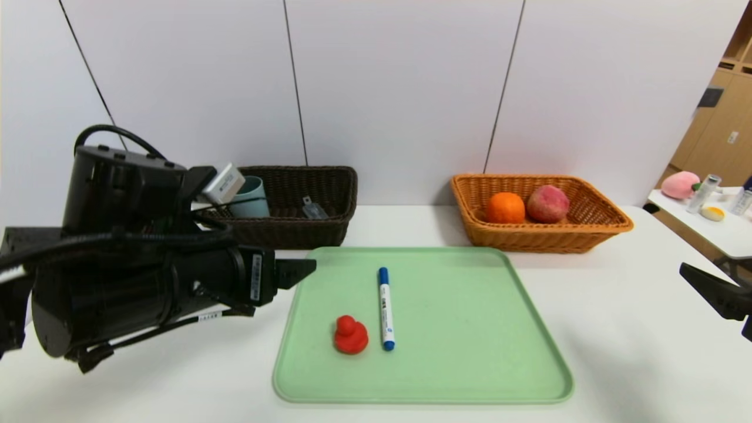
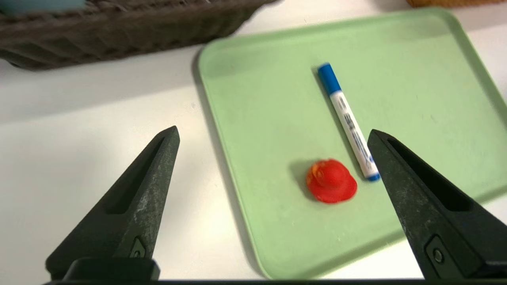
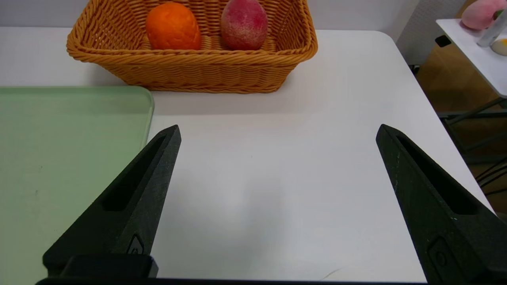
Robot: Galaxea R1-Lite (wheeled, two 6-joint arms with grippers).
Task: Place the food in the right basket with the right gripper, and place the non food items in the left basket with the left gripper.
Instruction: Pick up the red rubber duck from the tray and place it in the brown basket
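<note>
Nearest, the left gripper (image 2: pixel 273 134) hangs spread wide and empty over the green tray's (image 1: pixel 470 364) edge, suggesting the red rubber duck (image 2: pixel 331 180) or marker (image 2: pixel 348 120) comes next. Farther back, cup (image 1: pixel 249 198) and case (image 1: pixel 313 208) sit in the left basket (image 1: pixel 329 188); orange (image 1: pixel 505 208) and peach (image 1: pixel 547 204) fill the right basket (image 1: pixel 587 229). The right gripper (image 3: pixel 277 134) idles spread beside the tray.

Left arm: black, cabled, with a small silver-grey box on its upper side, reaching in from the robot's left and lying roughly level; its left gripper (image 2: pixel 273 132) points toward the middle of the work area with both pointed black fingers (image 2: pixel 130 206) spread wide and nothing between them. Right arm: drawn back at the robot's far right, with only a black tip of it visible from the head camera; its right gripper (image 3: pixel 277 130) hangs above the surface, fingers (image 3: pixel 431 206) likewise spread wide and holding nothing.
</note>
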